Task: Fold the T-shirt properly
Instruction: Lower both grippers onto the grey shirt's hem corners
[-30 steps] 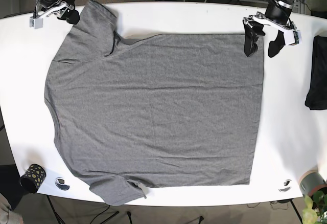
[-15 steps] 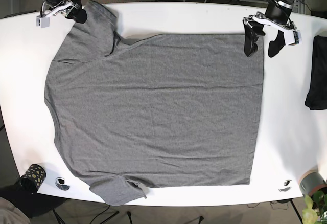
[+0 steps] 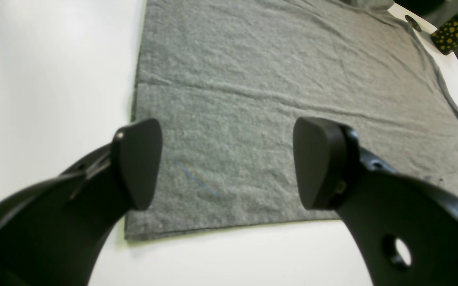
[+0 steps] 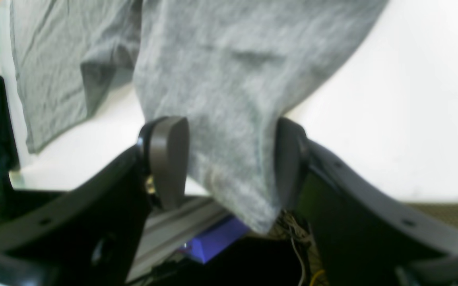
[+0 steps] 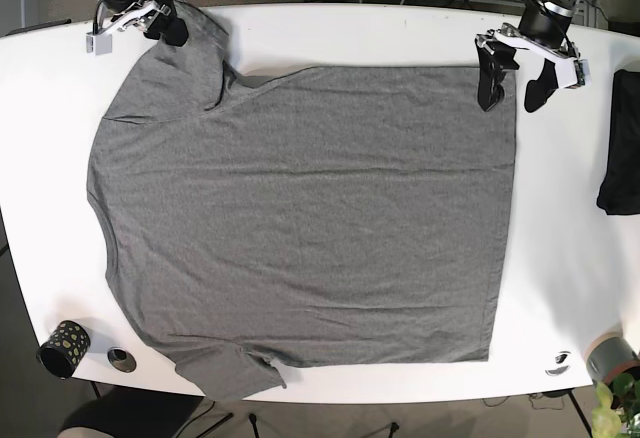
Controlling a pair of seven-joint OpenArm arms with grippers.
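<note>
A grey T-shirt (image 5: pixel 300 218) lies spread flat on the white table (image 5: pixel 565 258), neck to the left and hem to the right. My left gripper (image 5: pixel 511 93) stands open over the hem's far right corner. In the left wrist view its pads (image 3: pixel 139 159) straddle that corner of the T-shirt (image 3: pixel 272 79), with cloth under the gap of the gripper (image 3: pixel 227 159). My right gripper (image 5: pixel 170 26) is at the far left sleeve. In the right wrist view the gripper (image 4: pixel 233 159) is open, its fingers either side of the sleeve end of the T-shirt (image 4: pixel 213 59), which droops past the table edge.
A folded black cloth (image 5: pixel 622 148) lies at the table's right edge. A black cup with yellow dots (image 5: pixel 63 346) stands at the front left corner, a grey cup (image 5: pixel 610 356) and a plant (image 5: pixel 612 408) at the front right. Cables run behind the table.
My right gripper has moved to the right along the back edge, from beside the sleeve to around its end. The left gripper and the shirt's body have stayed put.
</note>
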